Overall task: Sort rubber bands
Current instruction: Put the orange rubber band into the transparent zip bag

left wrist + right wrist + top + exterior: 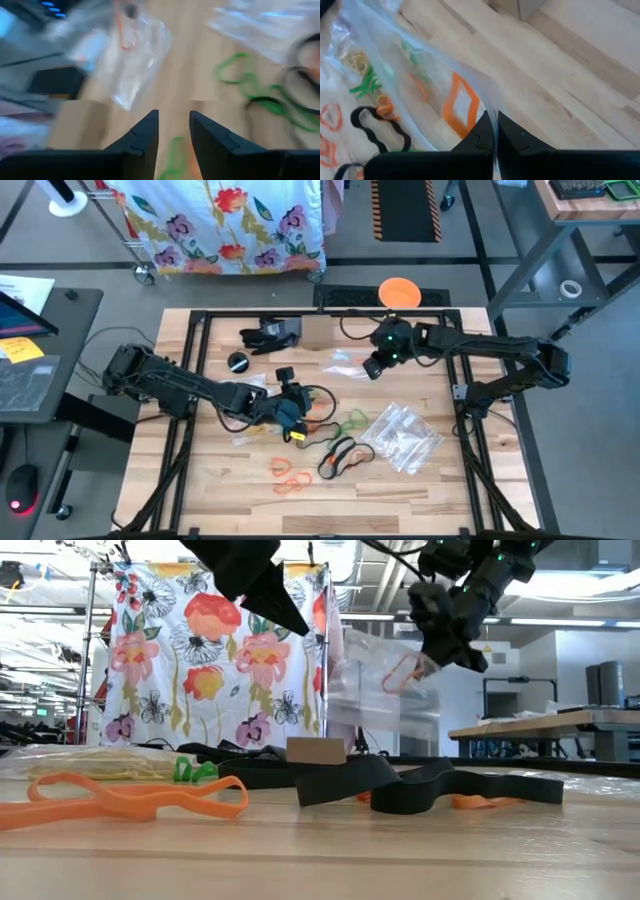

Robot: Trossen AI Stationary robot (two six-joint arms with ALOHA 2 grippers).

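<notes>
Rubber bands lie loose on the wooden table: orange ones (pixel 286 476) near the front, black ones (pixel 344 456) and green ones (pixel 352 420) in the middle. My right gripper (pixel 374 366) hangs above the far middle, shut on a clear plastic bag (pixel 368 690) with an orange band (pixel 462 107) inside. My left gripper (pixel 174 131) hovers over the table's middle, open. A green band (pixel 173 153) shows blurred in the gap between its fingers. My right gripper pinches the clear bag's thin edge (pixel 491 113) between its two shut fingers, slanting down from above. The bag hangs below the fingers, lifted clear of the table, with the orange band resting inside it. My left gripper: I cannot tell whether it touches the green band seen in its gap.
A heap of clear bags (pixel 402 438) lies at the right middle. A small cardboard box (pixel 316 330), black gear (pixel 270 335) and a black round piece (pixel 238 362) sit near the far edge. A flowered cloth (pixel 220 660) hangs beyond the table.
</notes>
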